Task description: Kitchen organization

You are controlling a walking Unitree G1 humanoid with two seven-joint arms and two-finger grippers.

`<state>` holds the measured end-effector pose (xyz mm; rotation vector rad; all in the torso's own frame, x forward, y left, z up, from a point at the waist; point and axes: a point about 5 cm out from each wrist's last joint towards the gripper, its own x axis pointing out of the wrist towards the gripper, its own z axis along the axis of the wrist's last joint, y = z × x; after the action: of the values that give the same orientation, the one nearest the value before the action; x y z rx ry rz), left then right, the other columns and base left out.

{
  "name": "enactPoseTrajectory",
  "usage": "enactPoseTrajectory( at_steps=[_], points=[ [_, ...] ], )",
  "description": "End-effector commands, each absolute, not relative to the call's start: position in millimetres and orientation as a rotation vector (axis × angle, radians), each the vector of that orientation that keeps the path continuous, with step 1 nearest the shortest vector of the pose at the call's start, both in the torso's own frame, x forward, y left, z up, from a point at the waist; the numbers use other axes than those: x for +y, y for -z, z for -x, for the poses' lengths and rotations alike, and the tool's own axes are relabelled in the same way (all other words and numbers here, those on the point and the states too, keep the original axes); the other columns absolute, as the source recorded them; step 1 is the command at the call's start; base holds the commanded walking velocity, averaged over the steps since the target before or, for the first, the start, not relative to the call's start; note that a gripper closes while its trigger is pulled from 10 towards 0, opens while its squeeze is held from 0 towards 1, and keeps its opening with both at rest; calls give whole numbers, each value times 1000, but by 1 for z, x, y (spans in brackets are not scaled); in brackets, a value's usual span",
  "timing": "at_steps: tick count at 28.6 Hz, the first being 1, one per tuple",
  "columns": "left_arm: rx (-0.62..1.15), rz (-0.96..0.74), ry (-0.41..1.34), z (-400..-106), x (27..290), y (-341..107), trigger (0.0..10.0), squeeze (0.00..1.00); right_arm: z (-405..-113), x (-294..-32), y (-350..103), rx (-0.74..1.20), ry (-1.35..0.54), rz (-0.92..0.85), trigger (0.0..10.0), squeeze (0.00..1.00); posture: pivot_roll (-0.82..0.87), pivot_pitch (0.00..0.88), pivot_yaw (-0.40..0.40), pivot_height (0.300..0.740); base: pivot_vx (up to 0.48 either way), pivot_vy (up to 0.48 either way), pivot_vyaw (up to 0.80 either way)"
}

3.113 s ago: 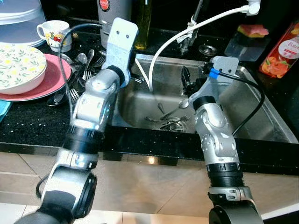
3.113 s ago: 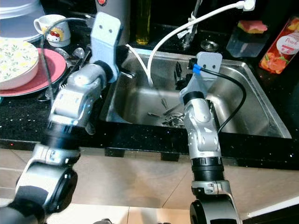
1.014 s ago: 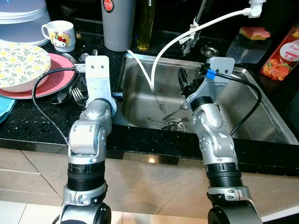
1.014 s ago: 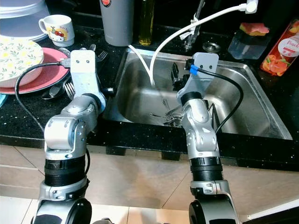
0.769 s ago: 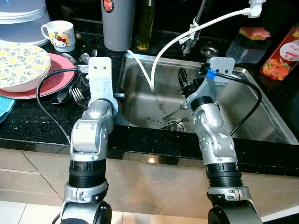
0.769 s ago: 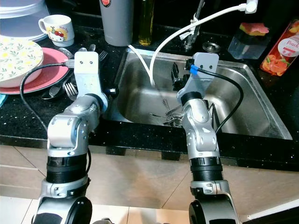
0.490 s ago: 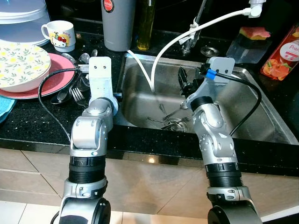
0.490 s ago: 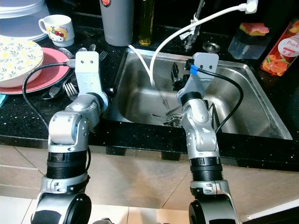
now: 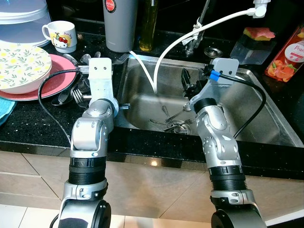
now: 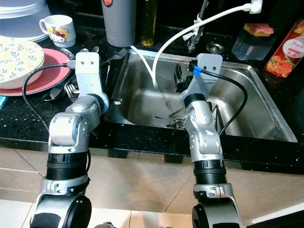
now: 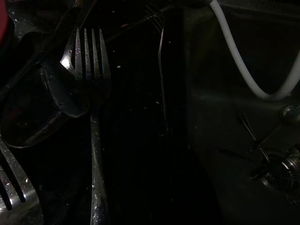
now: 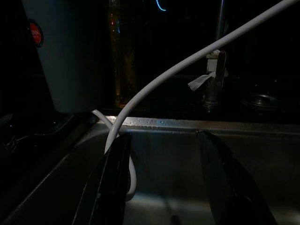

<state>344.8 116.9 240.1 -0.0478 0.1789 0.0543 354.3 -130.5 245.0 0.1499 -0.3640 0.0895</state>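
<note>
Several pieces of wet cutlery (image 9: 78,92) lie heaped on the black counter (image 9: 33,126) just ahead of the left gripper (image 9: 90,90), between the pink plate (image 9: 57,78) and the sink's rim; they look parked there for sorting, which would suit a kitchen tidy-up. In the left wrist view a fork (image 11: 92,93) lies tines away from the wrist, right under the camera, with a spoon (image 11: 56,91) touching its neck. Whether the left gripper's fingers are apart or together cannot be told, as the wrist block hides them from above and the wrist view is too dark.

The right gripper (image 12: 161,183) hangs above the steel sink (image 9: 266,118), its two fingers spread and holding nothing. Below it, more utensils (image 9: 173,123) lie jumbled around the drain. A white hose (image 9: 166,52) arcs down from the tap side into the basin just beyond the fingers, likely the closest thing to snag on.

Room is tight on the left: the plate with its flowered bowl (image 9: 21,66) lies just outboard of that gripper, and the sink edge lies inboard. The right gripper has open basin on its outer side.
</note>
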Motion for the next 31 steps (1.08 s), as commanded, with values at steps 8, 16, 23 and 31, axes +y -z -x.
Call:
enactPoseTrajectory(
  at_steps=[8, 16, 23, 31],
  points=[
    [47, -45, -30, -346, 112, -255, 10000, 0, -354, -132, -244, -359, -80, -155, 10000, 0, 246, 78, -85, 740, 0, 0, 0],
    [-140, -135, -14, -341, 106, -279, 10000, 0, -354, -132, -244, -360, -80, -155, 10000, 0, 249, 72, -85, 740, 0, 0, 0],
    [-182, -181, 0, -341, 104, -281, 10000, 0, -355, -132, -245, -364, -82, -156, 10000, 0, 249, 72, -85, 740, 0, 0, 0],
    [-364, -276, 75, -332, 91, -298, 10000, 0, -355, -131, -245, -366, -86, -155, 10000, 0, 253, 55, -87, 740, 0, 0, 0]
  ],
)
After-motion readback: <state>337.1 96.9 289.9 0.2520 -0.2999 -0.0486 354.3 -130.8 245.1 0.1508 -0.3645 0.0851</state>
